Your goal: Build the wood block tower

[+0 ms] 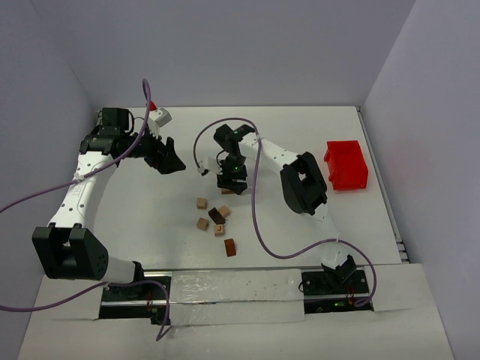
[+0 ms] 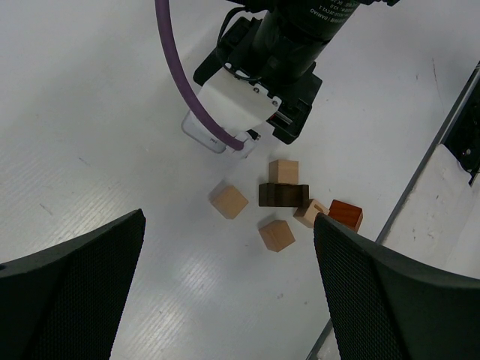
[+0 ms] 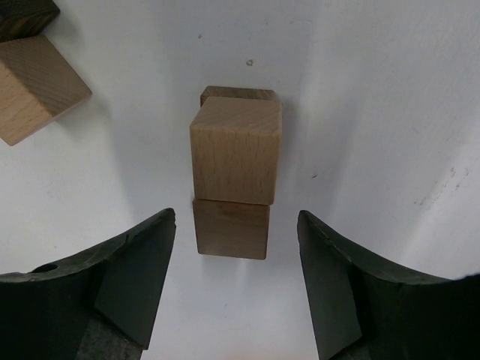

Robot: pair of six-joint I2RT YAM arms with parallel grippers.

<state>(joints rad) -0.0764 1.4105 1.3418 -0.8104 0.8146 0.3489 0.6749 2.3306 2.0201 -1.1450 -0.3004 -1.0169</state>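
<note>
A small tower stands between my right gripper's (image 3: 236, 219) fingers: a light tan cube (image 3: 236, 154) on a second tan block (image 3: 231, 229), with a dark brown piece (image 3: 238, 94) behind. The jaws are open, with a gap on each side of the stack. In the top view the right gripper (image 1: 231, 182) points down at mid-table over this tower. Loose blocks lie nearer: tan cubes (image 2: 229, 201) (image 2: 276, 234) (image 2: 283, 171), a dark block (image 2: 283, 195) and a reddish-brown one (image 2: 345, 215). My left gripper (image 1: 169, 159) hovers open and empty to the left.
A red plastic bin (image 1: 346, 164) sits at the right side of the table. Purple cables (image 1: 255, 202) loop over both arms. A small white and red piece is mounted on my left gripper. The table's near edge carries the arm bases (image 1: 225, 289).
</note>
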